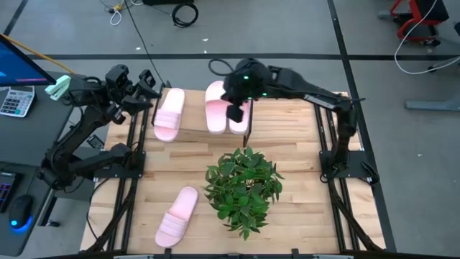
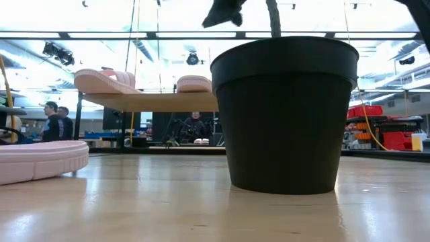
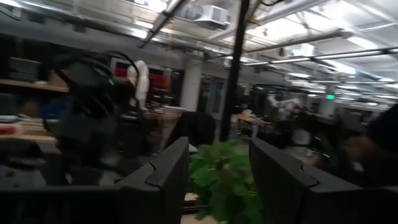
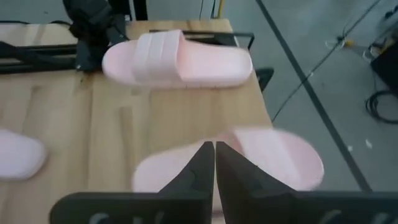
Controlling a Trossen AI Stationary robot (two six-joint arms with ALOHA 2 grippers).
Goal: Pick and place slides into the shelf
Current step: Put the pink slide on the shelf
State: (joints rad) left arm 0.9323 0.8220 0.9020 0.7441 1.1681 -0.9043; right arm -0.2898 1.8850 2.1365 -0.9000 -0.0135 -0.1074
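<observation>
Four pale pink slides counted: three on the shelf (image 1: 188, 132) at the table's far edge, one (image 1: 169, 114) toward my left and a pair (image 1: 215, 108) partly hidden under my right gripper (image 1: 240, 115), and a fourth (image 1: 177, 216) lying loose near the front beside the potted plant (image 1: 243, 188). Each is foam, wide-strapped, open-toed. My right fingers are closed together over the pair, holding nothing; my left gripper (image 3: 219, 180), by the shelf's left end, has its jaws parted and empty.

Three slides (image 1: 169, 114) on the shelf (image 1: 190, 133); plant (image 1: 243, 188) before it.
</observation>
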